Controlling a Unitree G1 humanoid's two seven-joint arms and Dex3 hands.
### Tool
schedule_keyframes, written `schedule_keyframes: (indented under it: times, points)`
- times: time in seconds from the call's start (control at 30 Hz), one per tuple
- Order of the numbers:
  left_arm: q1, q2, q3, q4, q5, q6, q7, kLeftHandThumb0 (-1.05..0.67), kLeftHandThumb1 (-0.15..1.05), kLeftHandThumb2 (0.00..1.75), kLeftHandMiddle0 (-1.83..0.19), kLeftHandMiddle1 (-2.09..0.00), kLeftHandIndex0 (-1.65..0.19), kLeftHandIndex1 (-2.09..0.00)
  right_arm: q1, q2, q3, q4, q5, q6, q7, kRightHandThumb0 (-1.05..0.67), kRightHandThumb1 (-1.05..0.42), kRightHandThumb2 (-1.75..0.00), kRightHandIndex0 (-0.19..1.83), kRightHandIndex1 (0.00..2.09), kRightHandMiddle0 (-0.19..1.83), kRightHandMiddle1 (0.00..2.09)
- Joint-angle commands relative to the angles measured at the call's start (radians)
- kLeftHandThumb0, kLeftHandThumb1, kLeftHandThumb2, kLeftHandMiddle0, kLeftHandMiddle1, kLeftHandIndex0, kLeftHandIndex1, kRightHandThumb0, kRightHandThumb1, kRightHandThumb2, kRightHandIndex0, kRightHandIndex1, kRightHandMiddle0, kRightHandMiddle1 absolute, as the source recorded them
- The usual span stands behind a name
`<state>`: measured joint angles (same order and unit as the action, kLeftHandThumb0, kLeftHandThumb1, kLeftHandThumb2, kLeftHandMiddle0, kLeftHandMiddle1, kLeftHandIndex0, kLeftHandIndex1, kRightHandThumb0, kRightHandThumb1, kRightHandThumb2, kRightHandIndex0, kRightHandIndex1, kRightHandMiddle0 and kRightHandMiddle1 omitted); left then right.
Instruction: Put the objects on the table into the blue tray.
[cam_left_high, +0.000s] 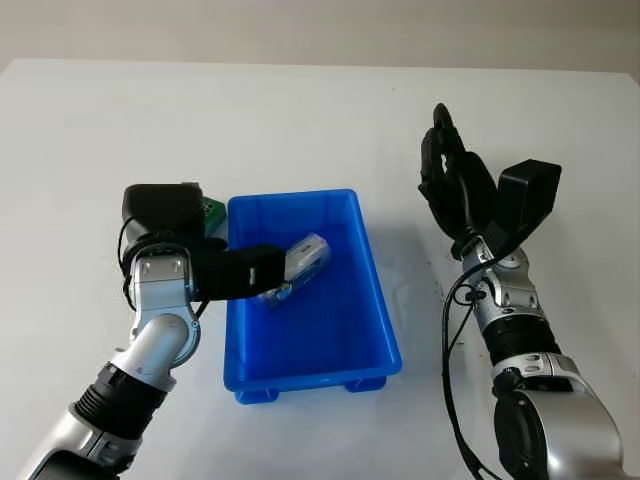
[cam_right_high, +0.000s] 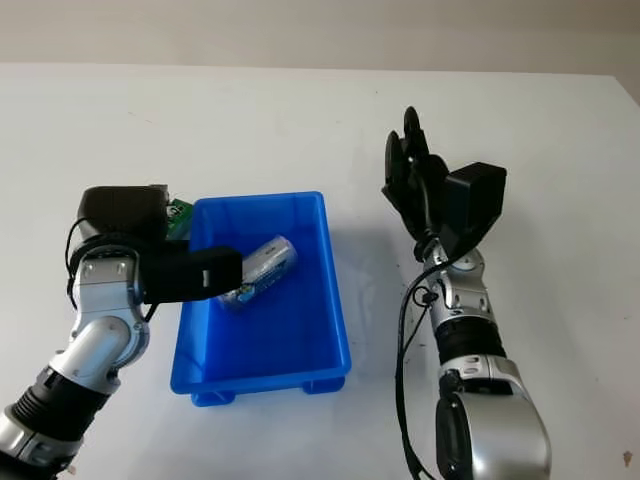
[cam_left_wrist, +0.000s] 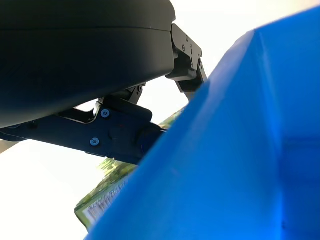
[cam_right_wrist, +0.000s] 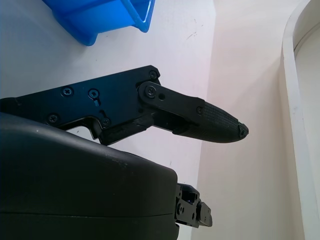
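While the left hand (cam_left_high: 262, 270) is down beside the left wall of the blue tray (cam_left_high: 380, 330), its fingers are closing on a green packet; a silver-and-blue packet (cam_left_high: 305, 262) lies inside the tray, on the floor. So the step in hand looks like the pick-up: green packet is being grasped, not yet carried in. Next move, as I judge it, calls for getting a grip on the green packet, then lifting it straight up and over the wall into the tray w/o snagging the rim. The green packet (cam_left_high: 212, 211) sits on the table (cam_left_high: 300, 120) just outside the tray's far-left corner, partly hidden behind the left arm; in the left wrist view it shows as a green printed edge (cam_left_wrist: 107, 192) next to the tray's outer wall. That one is being worked on now, and it's tight against the tray, so the grasp needs care not to shove the tray. Right hand (cam_left_high: 452, 180) is open, holding nothing, over bare table to the right of the tray, well apart from it. No other loose items I can make out.
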<state>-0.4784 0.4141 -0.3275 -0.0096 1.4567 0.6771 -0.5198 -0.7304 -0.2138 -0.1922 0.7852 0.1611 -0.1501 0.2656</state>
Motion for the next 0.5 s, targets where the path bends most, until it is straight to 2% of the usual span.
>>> schedule_keyframes:
  times: [0.0,0.03,0.1,0.17,0.23,0.27,0.37,0.47]
  points:
    - [0.0,0.008,0.035,-0.018,-0.044,-0.027,0.06,-0.48,1.02,0.06,-0.6,-2.09,-0.27,-0.84,-0.022,-0.013,-0.005,0.003,0.004,-0.015,0.006,-0.66,-1.05,-0.72,-0.19,0.0,-0.19,0.0]
    - [-0.002,0.011,0.05,-0.021,-0.072,-0.044,0.096,-0.47,1.02,0.06,-0.62,-2.09,-0.28,-0.89,-0.022,-0.013,-0.005,0.004,0.003,-0.018,0.008,-0.66,-1.05,-0.72,-0.19,0.0,-0.19,0.0]
    - [-0.009,0.015,0.078,-0.026,-0.119,-0.07,0.154,-0.44,1.04,0.08,-0.63,-2.09,-0.13,-1.11,-0.023,-0.014,-0.006,0.005,0.004,-0.022,0.012,-0.66,-1.05,-0.72,-0.19,0.0,-0.19,0.0]
    - [-0.021,0.022,0.101,-0.026,-0.158,-0.092,0.203,-0.44,1.05,0.08,-0.62,-2.09,-0.1,-1.3,-0.023,-0.014,-0.006,0.005,0.004,-0.024,0.013,-0.67,-1.05,-0.71,-0.19,0.0,-0.19,0.0]
    - [-0.036,0.04,0.112,-0.021,-0.178,-0.113,0.22,-0.44,1.05,0.1,-0.67,-2.09,-0.11,-1.47,-0.024,-0.014,-0.005,0.005,0.003,-0.027,0.014,-0.67,-1.05,-0.71,-0.19,0.0,-0.19,0.0]
    - [-0.046,0.051,0.115,-0.017,-0.183,-0.121,0.22,-0.44,1.05,0.13,-0.71,-2.09,-0.1,-1.64,-0.024,-0.015,-0.006,0.007,0.003,-0.03,0.017,-0.66,-1.05,-0.71,-0.19,0.0,-0.19,0.0]
    - [-0.072,0.085,0.126,-0.004,-0.207,-0.154,0.233,-0.44,1.05,0.15,-0.71,-2.09,-0.14,-1.68,-0.025,-0.016,-0.007,0.007,0.005,-0.028,0.019,-0.66,-1.05,-0.71,-0.19,0.0,-0.19,0.0]
    - [-0.092,0.137,0.146,0.018,-0.253,-0.22,0.274,-0.4,1.05,0.16,-0.71,-2.09,-0.14,-1.98,-0.023,-0.017,-0.008,-0.001,0.007,-0.02,0.019,-0.66,-1.05,-0.71,-0.19,0.0,-0.19,0.0]
